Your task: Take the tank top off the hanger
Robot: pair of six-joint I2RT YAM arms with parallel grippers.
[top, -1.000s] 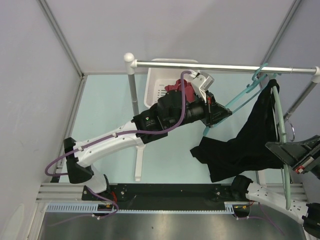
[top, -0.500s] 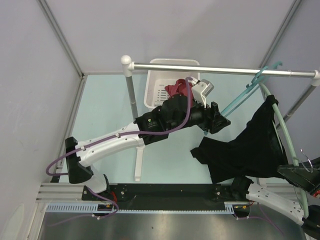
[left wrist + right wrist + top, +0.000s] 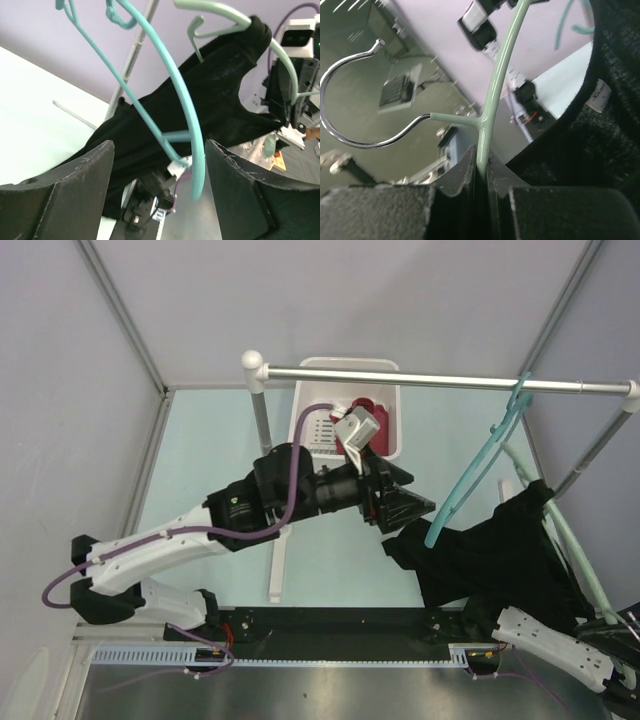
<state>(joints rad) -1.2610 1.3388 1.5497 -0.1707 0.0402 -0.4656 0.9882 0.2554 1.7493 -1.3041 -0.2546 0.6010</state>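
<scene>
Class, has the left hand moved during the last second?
Yes. The left hand has dropped away from the rail, toward the bases.

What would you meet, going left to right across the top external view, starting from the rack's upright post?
Rack post → white basket → left claw → teal hanger → pale green hanger.

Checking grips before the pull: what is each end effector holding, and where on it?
The right end effector is shut on the pale green hanger at its neck, beside the metal hook. The left end effector is open, holding nothing.
</scene>
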